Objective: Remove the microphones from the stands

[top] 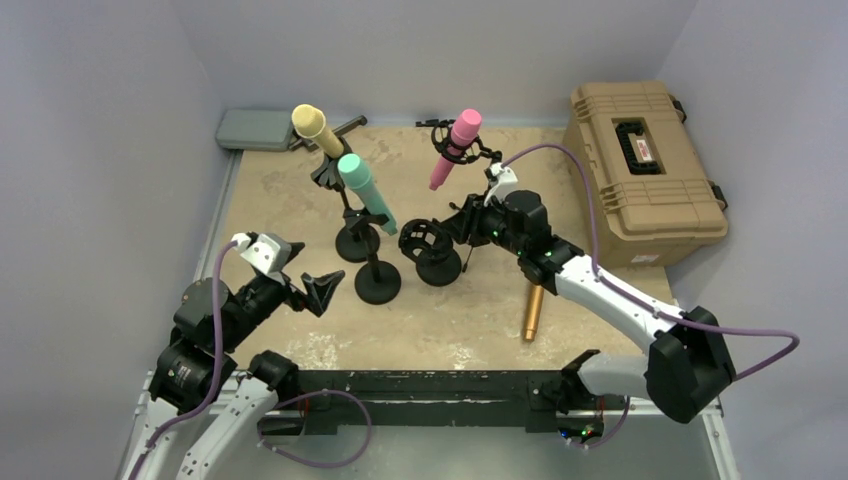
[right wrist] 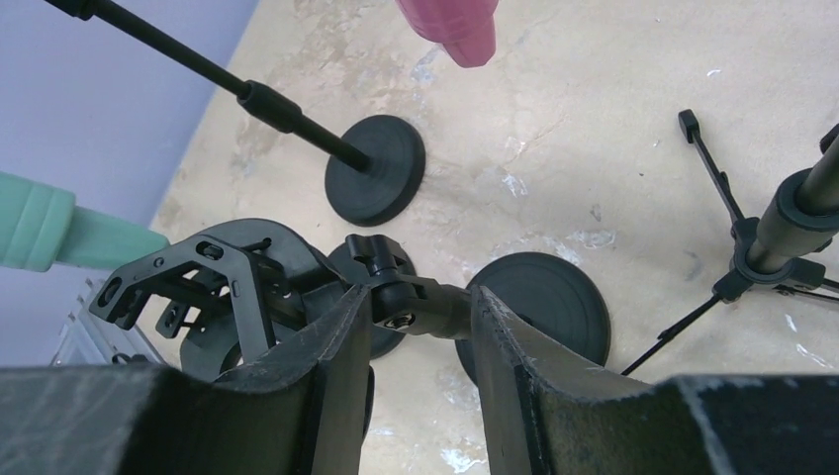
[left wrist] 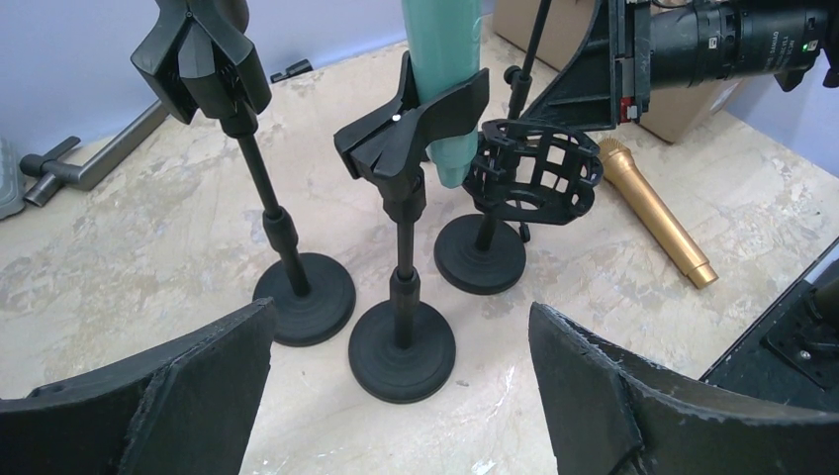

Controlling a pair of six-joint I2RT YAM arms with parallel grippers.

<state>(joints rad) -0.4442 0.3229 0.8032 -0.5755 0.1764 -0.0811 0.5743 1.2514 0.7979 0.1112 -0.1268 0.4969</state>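
Your left end effector (top: 318, 288), wide open, faces the teal mic (top: 366, 190), clipped steeply tilted on the stand (left wrist: 401, 287) just ahead, nearer that arm, while your right end effector (right wrist: 420, 327) clamps the joint (right wrist: 396, 295) of the empty mount (right wrist: 188, 287).

Loose microphone (top: 533, 312) right of empty stand (top: 438, 268)

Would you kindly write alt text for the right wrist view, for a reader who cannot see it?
The right gripper clamps the neck of an empty black shock mount. Behind it, on the marbled table, stand round bases; a pink microphone hangs at the top and a teal microphone enters from the left.
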